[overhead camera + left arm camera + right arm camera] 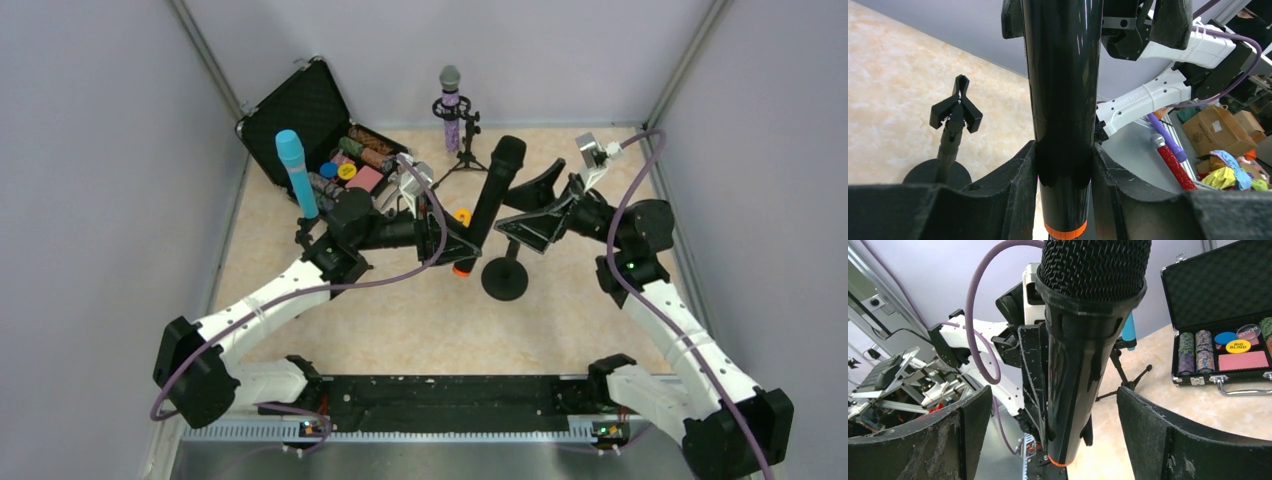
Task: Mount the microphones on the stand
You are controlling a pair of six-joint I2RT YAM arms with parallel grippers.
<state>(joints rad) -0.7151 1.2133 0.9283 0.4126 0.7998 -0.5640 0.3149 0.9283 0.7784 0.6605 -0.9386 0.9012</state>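
Near the middle of the counter point(400, 320), the left pincer point(462, 232) is clamped on the lower body of the black microphone point(492, 200), which leans with its grille up and its orange end point(461, 270) low. The right pincer point(535, 205) stands apart at the microphone's upper part. The right wrist view shows clear gaps between its fingers point(1158, 440) and the black body, which the top view cannot settle. Just beside them is the empty stand point(505, 277) on a round base; only the left wrist view shows its forked clip point(956, 107), apart from the microphone. Only the top view takes in the purple microphone point(452, 110), upright in a tripod stand point(462, 165) at the back. It also shows the whole light-blue microphone point(296, 172), upright at the left, before an open case point(300, 105) of poker chips point(360, 150). The right wrist view reads a yellow chip point(1238, 345) marked BIG BLIND
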